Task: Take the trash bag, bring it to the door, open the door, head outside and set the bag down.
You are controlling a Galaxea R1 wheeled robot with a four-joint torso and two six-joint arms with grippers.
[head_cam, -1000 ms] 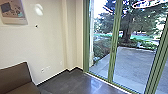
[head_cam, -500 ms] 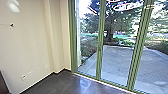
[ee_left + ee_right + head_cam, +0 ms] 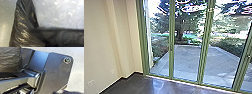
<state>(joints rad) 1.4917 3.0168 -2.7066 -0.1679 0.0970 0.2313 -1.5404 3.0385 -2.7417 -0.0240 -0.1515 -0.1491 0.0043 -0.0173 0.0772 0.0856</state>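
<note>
Dark trash bag [image 3: 21, 27], creased and shiny, its contents unclear

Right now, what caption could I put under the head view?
Green-framed glass front, with a dark, shiny floor inside and a paved yard and tree outside.

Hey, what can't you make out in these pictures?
- Trash bag: its contents, hidden by dark plastic in the left wrist view; its full outline, cut off by the picture edges in both wrist views.
- Tree: its top, cut off by the head view's upper edge.
- Wall plate: its details, too blurred in the head view.
</note>
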